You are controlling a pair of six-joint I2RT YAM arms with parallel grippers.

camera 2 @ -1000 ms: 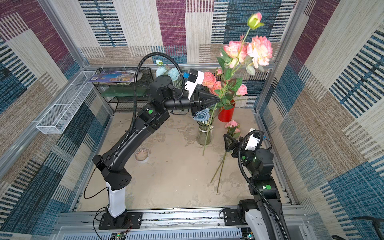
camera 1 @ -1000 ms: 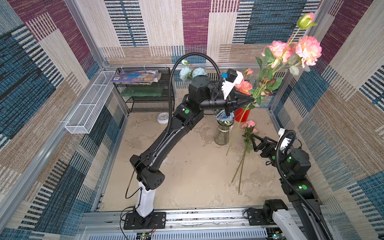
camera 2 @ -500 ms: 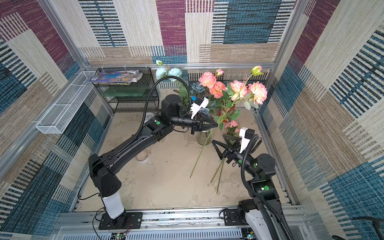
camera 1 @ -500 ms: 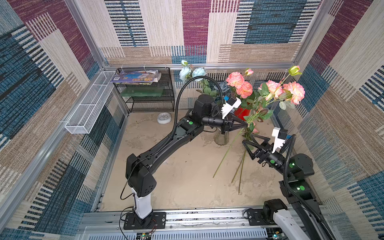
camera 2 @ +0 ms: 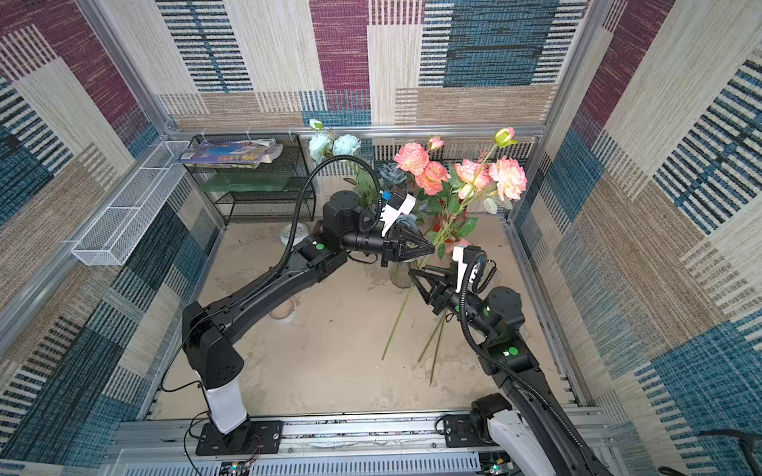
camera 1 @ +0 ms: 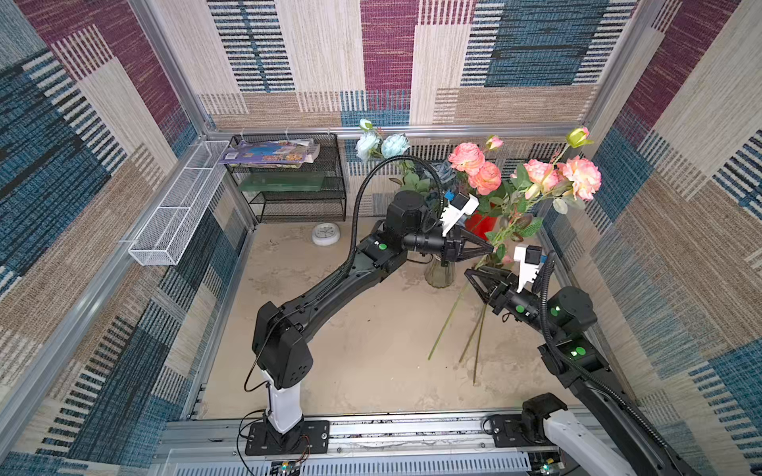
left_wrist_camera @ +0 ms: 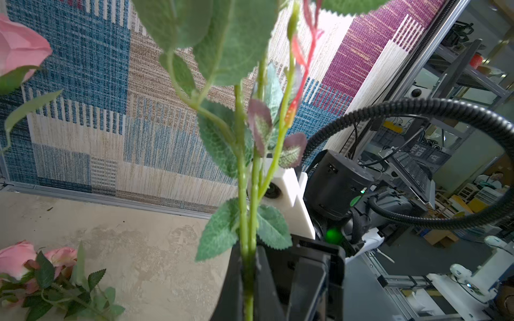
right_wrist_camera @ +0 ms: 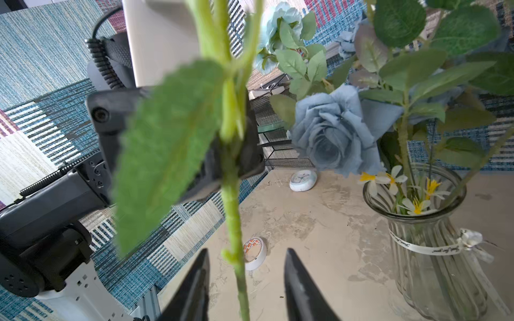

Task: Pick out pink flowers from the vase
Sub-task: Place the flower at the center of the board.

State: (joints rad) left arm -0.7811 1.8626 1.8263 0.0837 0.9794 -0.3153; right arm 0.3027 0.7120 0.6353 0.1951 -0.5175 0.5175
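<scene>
Green-stemmed pink flowers [camera 1: 582,178] sit clamped in the left gripper [left_wrist_camera: 249,268], their stem passing below between the right gripper's [right_wrist_camera: 247,251] parted jaws, untouched.

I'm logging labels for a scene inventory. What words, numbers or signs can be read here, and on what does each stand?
Nothing can be read for certain.
Ribbon around the vase: dark script, too small to read.
Tape roll: orange print, blurred.
Clock: dial marks too small.
Magazine on the wire shelf: cover print too small.
</scene>
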